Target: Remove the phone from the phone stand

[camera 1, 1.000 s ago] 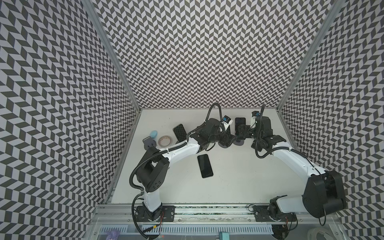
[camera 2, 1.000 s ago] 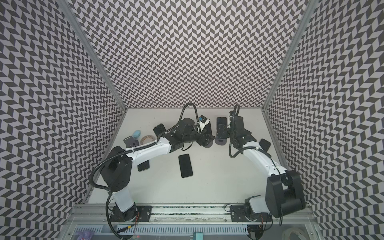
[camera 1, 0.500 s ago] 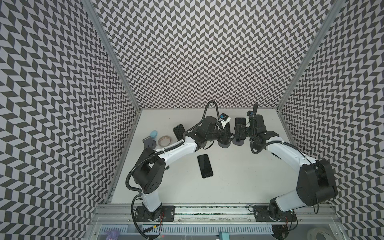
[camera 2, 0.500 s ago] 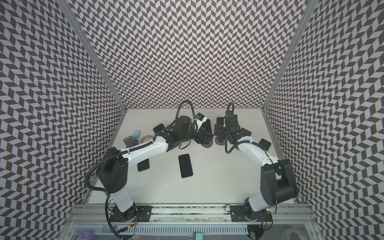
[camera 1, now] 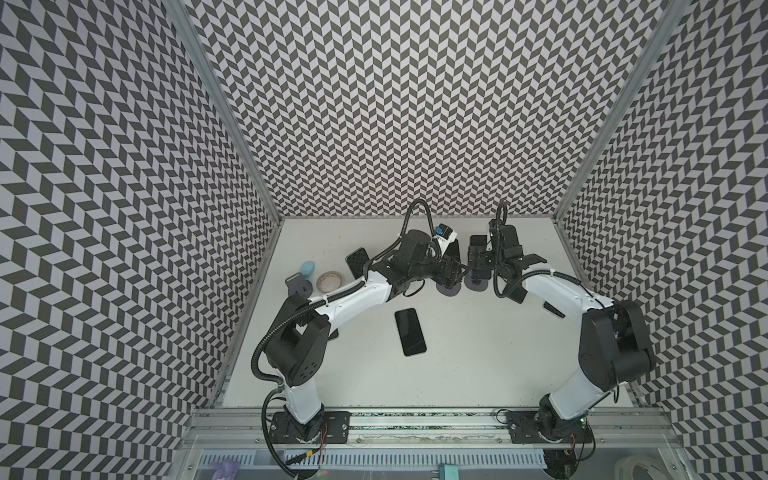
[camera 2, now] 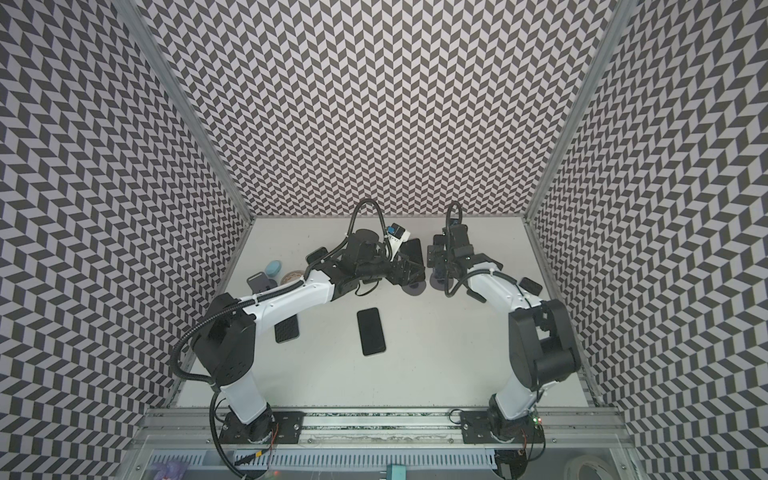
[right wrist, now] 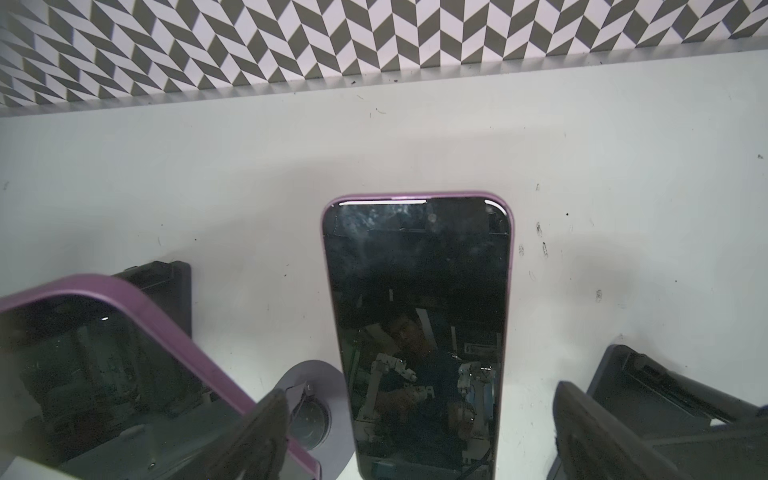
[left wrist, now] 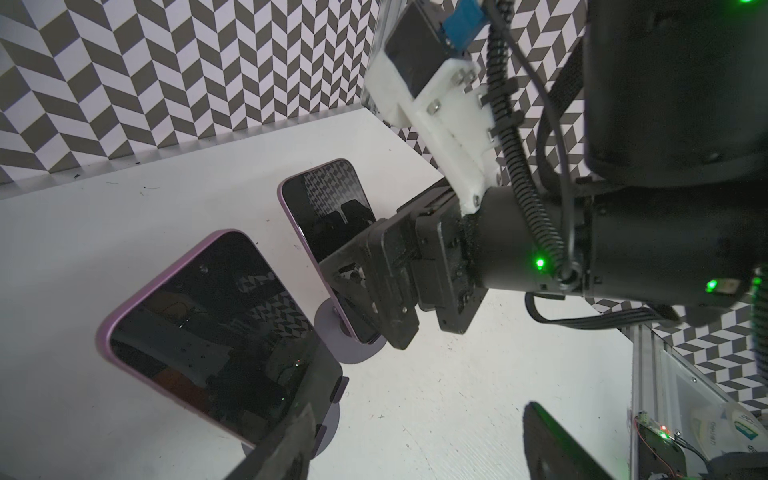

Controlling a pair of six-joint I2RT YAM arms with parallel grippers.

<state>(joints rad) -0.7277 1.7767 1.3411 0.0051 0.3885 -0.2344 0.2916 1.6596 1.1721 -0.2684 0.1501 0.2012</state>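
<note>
- Over at the right gripper (right wrist: 422, 395): spread wide either side of the phone (right wrist: 415, 291), gripping nothing.
- Propped on its stand (left wrist: 361, 355) near the back wall (right wrist: 374, 37), not yet lifted.
- At the left gripper (left wrist: 419, 411): parted too, empty, just beside a second phone (left wrist: 216, 332).

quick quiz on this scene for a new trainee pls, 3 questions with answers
1. True or false: the right end effector is shut on the purple-cased phone in front of it.
2. How many purple-cased phones are propped on round-based stands? A one, B two, C four.
3. What lies flat on the table, nearer the arm bases than the stands?

Key
1. False: its jaws stand open on either side of the phone, clear of both edges.
2. B
3. A black phone.
</note>
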